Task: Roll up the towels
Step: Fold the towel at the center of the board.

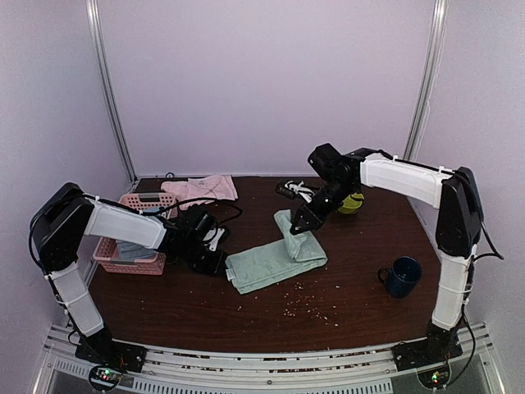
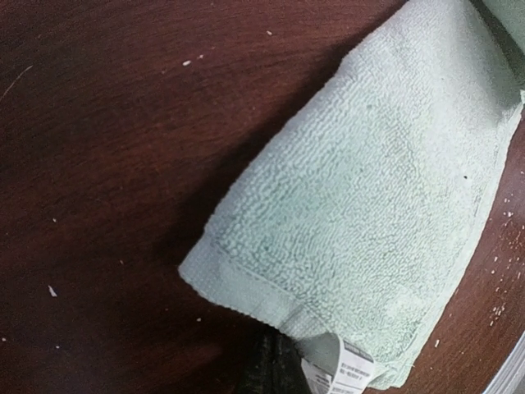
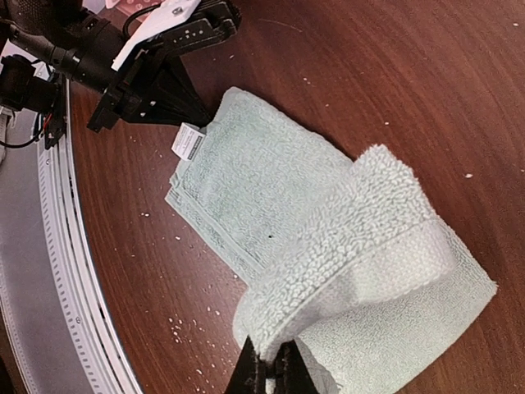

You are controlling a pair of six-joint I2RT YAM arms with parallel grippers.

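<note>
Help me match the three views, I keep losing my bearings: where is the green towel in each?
Top external: green towel just below the picture's centre.
Left wrist: fills the right half.
Right wrist: centre to lower right, the end nearest the camera lifted and curled over.
Shared landmark: the white label at its corner, beside the left end effector; small but visible from above.

Both arms bend inward over the worktop's middle. The left gripper [image 3: 190, 115] sits low, pinched on a corner of the sage green terry towel [image 3: 271, 189]. The right gripper [image 3: 267, 371] clamps its raised end.
</note>
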